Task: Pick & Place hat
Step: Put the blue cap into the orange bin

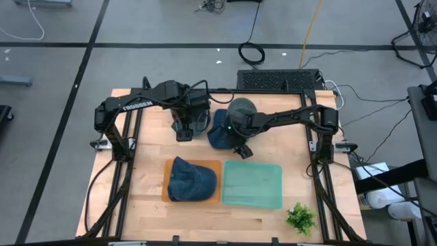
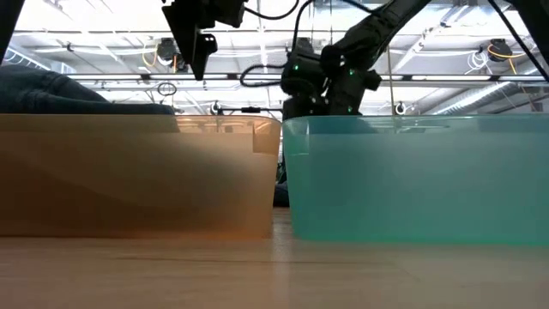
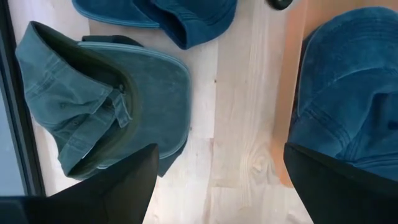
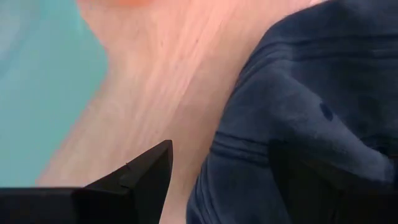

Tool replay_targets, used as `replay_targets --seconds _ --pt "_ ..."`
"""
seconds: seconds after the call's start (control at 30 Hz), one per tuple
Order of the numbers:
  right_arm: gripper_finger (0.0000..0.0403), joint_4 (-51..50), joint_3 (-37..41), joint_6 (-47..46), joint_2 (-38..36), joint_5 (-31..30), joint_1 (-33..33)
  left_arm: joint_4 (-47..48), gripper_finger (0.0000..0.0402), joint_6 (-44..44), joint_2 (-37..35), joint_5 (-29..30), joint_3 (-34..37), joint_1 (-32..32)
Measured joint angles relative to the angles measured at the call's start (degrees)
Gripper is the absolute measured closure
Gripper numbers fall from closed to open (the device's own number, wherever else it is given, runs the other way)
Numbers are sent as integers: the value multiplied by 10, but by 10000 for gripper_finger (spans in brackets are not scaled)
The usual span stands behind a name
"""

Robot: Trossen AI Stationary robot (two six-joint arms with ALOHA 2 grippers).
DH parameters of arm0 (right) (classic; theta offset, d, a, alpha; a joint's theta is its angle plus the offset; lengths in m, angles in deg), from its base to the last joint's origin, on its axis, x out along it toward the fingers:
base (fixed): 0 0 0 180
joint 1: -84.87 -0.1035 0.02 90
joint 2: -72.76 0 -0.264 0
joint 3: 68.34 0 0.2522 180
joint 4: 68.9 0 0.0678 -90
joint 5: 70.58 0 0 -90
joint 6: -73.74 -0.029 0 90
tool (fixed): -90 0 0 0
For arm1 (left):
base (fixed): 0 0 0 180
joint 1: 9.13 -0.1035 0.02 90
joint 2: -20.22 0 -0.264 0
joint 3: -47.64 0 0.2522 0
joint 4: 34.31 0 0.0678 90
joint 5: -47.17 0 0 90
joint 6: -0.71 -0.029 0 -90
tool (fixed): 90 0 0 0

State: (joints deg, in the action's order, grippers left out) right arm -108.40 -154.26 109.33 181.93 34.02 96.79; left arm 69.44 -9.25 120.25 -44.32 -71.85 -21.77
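A soft blue denim hat (image 1: 192, 180) lies in the orange tray (image 1: 166, 193), just left of the teal tray (image 1: 252, 184). More denim hats (image 1: 220, 133) lie beyond, under the open right gripper (image 1: 241, 150). The left gripper (image 1: 184, 130), open, hovers beside them. A green plant sprig (image 1: 300, 218) lies near right.

White lettering reading "TROSSEN" is showing along the left arm (image 1: 136, 104) in the high view; no other text is reading legibly.

The hats (image 3: 106, 93) were seen as matt washed denim cloth; the table (image 3: 230, 124) as smooth pale wood.
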Motion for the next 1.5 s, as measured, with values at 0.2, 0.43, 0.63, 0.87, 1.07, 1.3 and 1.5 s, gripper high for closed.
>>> replay_targets --seconds 0.2,0.43,0.63,0.87,1.07,1.3,1.5 --pt "181 2 0 32 19 -47 -2 0 48 0 0 0 0 0" --pt "321 13 0 75 19 -57 -11 0 48 0 0 0 0 0" --pt "393 18 0 82 17 -61 -15 0 48 0 0 0 0 0" --pt "402 -6 2 41 -15 -66 -19 0 48 -8 0 0 0 0" --pt "402 -16 1 -9 -107 -75 -26 0 48 -8 0 1 0 -1" --pt "403 -43 1 -73 -191 -38 -26 0 48 -4 0 1 0 -1" --pt "403 -32 1 -151 -219 -8 -27 0 48 -2 0 1 0 -1"
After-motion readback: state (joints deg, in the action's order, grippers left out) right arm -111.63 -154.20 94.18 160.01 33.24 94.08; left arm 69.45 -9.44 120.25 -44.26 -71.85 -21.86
